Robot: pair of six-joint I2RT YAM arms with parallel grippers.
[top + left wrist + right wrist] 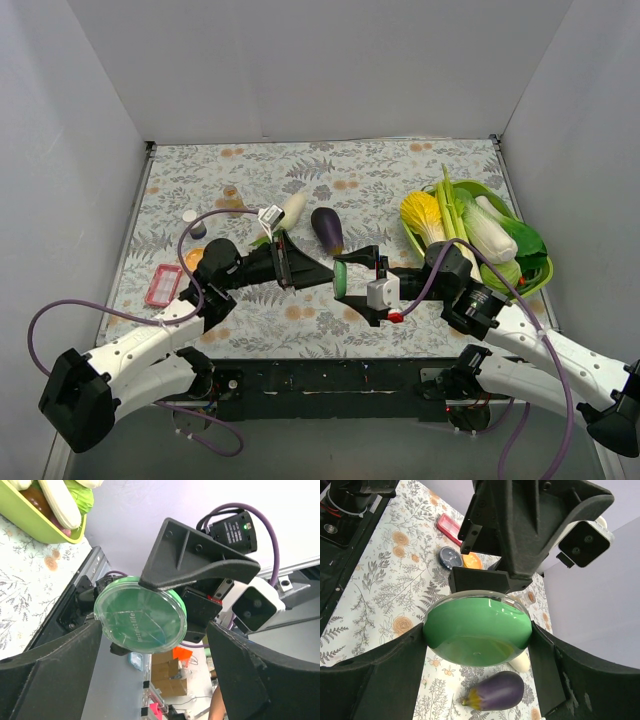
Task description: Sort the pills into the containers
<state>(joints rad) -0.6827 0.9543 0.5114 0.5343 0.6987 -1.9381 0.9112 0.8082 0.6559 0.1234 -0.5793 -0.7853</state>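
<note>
My right gripper [347, 278] is shut on the green dish [340, 278], holding it on edge above the table. In the right wrist view the green dish [476, 628] fills the gap between the right gripper's [477, 635] two fingers. My left gripper [318, 270] is open, its tips right at the dish. In the left wrist view the dish [140, 621] sits just beyond the left gripper's [152, 647] spread fingers. The orange dish [194, 258] [471, 560] and the blue dish [198, 231] [451, 557] lie at the left. No loose pills can be made out.
A pink flat box [163, 285] lies at the left edge. A small bottle [232, 197] and white cap [189, 215] stand behind. An eggplant [327, 230] and white radish [290, 210] lie mid-table. A lime vegetable tray [540, 270] sits at the right.
</note>
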